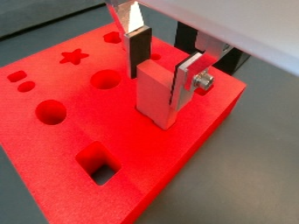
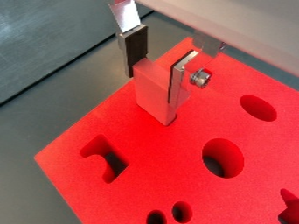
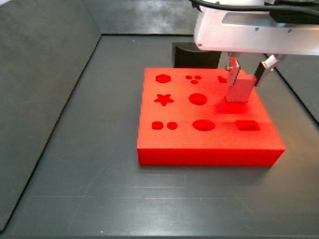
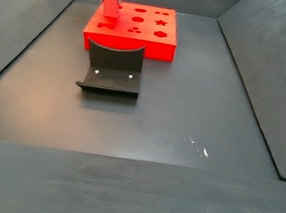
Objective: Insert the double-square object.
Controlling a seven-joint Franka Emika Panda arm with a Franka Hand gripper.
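The double-square object (image 1: pixel 156 94) is a slim, pale red peg with flat sides. It stands upright, with its lower end in the big red block (image 1: pixel 70 184), near the middle of one edge. It also shows in a wrist view (image 2: pixel 156 92) and in both side views (image 3: pixel 240 91) (image 4: pixel 109 8). My gripper (image 1: pixel 162 83) is straight above it, with one finger on each side of its top. One pad (image 1: pixel 138 51) stands a little off the peg. The other finger (image 1: pixel 190 74) lies close along its side. The jaws look slightly open.
The block has several shaped holes: a star (image 1: pixel 73 58), round holes (image 1: pixel 105 80) and a square hole (image 1: pixel 98 164). The dark fixture (image 4: pixel 112 69) stands on the floor beside the block. Dark walls (image 3: pixel 50 103) enclose the floor.
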